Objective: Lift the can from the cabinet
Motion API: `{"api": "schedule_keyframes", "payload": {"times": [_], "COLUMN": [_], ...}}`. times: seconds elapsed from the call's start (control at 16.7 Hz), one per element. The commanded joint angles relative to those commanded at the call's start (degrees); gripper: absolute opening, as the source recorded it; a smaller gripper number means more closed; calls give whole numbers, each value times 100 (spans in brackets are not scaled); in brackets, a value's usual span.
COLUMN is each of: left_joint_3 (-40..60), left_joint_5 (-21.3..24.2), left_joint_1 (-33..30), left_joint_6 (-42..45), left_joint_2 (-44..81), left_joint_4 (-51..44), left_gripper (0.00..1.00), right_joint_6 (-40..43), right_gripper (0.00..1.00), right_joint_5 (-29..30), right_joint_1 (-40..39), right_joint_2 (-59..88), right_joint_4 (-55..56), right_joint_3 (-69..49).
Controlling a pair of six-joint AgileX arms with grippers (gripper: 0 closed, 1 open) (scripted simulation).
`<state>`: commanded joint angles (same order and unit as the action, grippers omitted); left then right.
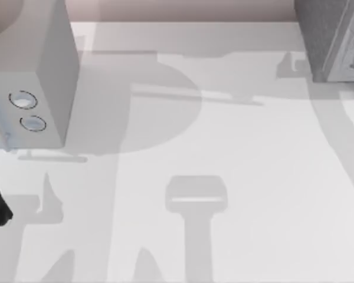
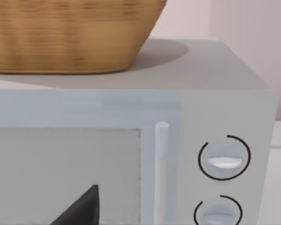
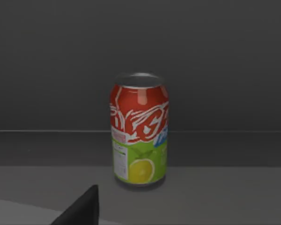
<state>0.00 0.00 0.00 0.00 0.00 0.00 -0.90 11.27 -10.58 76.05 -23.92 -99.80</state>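
The right claw's dark fingertip (image 3: 82,208) juts into the right wrist view, aimed into a dark cabinet recess (image 3: 140,56) where the can (image 3: 139,129) stands upright on the shelf floor (image 3: 215,192). Whether the right claw is open or closed cannot be told, since just one fingertip edge shows. The can is well apart from that tip, ahead of it and toward one o'clock from it in that picture, with the back wall of the recess close behind it.

The step in hand appears to be the approach. To do it well, the right claw likely needs to shift so the can sits squarely between its fingers, then advance level with the shelf and close around the can's middle, on the red and green label, not near the rim. A straight, gentle rise should keep the can from tipping or scraping the cabinet.

From above, the cabinet's grey corner (image 1: 333,41) stands at about two o'clock on the bench (image 1: 253,177). The microwave (image 1: 41,76) sits at ten o'clock, and the left wrist view faces its dials (image 2: 224,158) and the wicker basket (image 2: 70,35) on top, with a fingertip of the left claw (image 2: 82,208) idle before its door; its state cannot be told either.
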Motion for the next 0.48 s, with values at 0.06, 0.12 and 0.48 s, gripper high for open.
{"api": "schedule_keyframes", "payload": {"times": [0.06, 0.12, 0.48], "left_joint_3": [0, 0, 0], "left_joint_5": [0, 0, 0], "left_joint_1": [0, 0, 0], "left_joint_6": [0, 0, 0], "left_joint_2": [0, 0, 0], "left_joint_4": [0, 0, 0], "left_gripper": [100, 100, 100], "right_joint_6": [0, 0, 8], "right_gripper": [100, 100, 100], "right_joint_5": [0, 0, 184], "right_joint_1": [0, 0, -143], "right_joint_2": [0, 0, 519], "right_joint_4": [0, 0, 473], "right_joint_3": [0, 0, -78]}}
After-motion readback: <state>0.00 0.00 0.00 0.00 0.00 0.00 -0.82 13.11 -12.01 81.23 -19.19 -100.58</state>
